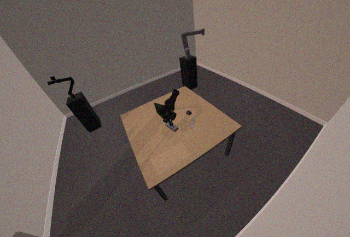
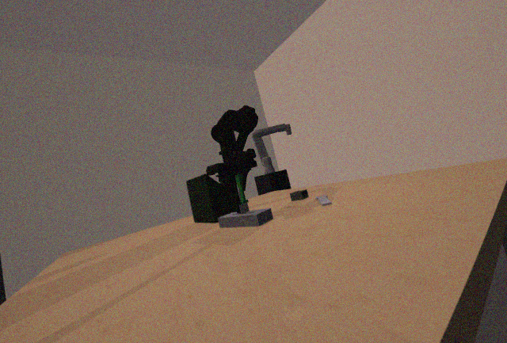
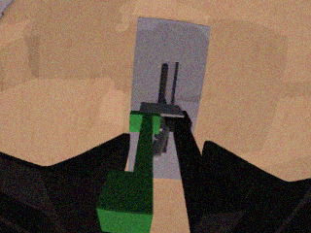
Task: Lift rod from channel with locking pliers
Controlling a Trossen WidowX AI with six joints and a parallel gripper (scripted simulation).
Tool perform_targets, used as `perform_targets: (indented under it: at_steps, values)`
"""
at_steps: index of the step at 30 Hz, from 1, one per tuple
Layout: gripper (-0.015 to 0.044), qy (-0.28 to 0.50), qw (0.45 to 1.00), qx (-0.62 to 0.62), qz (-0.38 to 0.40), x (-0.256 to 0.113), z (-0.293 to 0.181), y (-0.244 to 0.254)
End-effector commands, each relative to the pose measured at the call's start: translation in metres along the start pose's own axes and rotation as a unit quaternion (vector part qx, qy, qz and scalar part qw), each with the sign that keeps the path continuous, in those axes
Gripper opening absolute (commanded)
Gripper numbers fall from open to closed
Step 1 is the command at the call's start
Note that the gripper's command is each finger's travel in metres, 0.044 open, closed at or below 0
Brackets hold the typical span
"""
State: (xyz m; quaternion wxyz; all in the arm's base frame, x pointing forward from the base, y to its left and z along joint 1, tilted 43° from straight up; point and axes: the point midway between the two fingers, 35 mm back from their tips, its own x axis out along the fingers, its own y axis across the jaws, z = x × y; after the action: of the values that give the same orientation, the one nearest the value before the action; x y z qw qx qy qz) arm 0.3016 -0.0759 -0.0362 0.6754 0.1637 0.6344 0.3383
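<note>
Tool (image 1: 170, 121) (image 2: 242, 179) (image 3: 167, 144) gripping green-handled pliers (image 2: 240, 188) (image 3: 145, 150), jaws down at grey block (image 1: 171, 126) (image 2: 245, 218) (image 3: 170, 44) on tabletop (image 1: 175, 149) (image 2: 261, 282) (image 3: 248, 97).

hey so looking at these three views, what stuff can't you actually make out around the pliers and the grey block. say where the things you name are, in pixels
- Pliers' jaw tips: wrist view, behind the dark crosspiece of the green-handled pliers (image 2: 239, 188) (image 3: 144, 150).
- Rod inside the grey slotted block (image 1: 171, 126) (image 2: 239, 219) (image 3: 172, 44): wrist view, too dark and grainy to identify.
- Slot's depth: exterior view, camera too low.
- Whether the handles are locked: too small in top and exterior views.

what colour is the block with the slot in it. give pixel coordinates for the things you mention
Grey (image 1: 174, 128) (image 2: 239, 220) (image 3: 167, 44), best seen in the wrist view.
</note>
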Motion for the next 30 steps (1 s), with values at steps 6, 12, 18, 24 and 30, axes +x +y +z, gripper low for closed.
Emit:
perform_targets:
  at_steps: [6, 12, 18, 24, 30]
  values:
    - [0.0226, -0.002, 1.000, 0.002, 0.002, -0.0001, 0.0007, 0.0014]
    - [0.0226, -0.002, 1.000, 0.002, 0.002, -0.0001, 0.0007, 0.0014]
    - [0.0106, -0.002, 1.000, 0.002, 0.002, -0.0001, 0.0007, 0.0014]
    - [0.0106, -0.002, 1.000, 0.002, 0.002, -0.0001, 0.0007, 0.0014]
    - [0.0106, -0.002, 1.000, 0.002, -0.001, -0.0069, 0.0011, 0.0023]
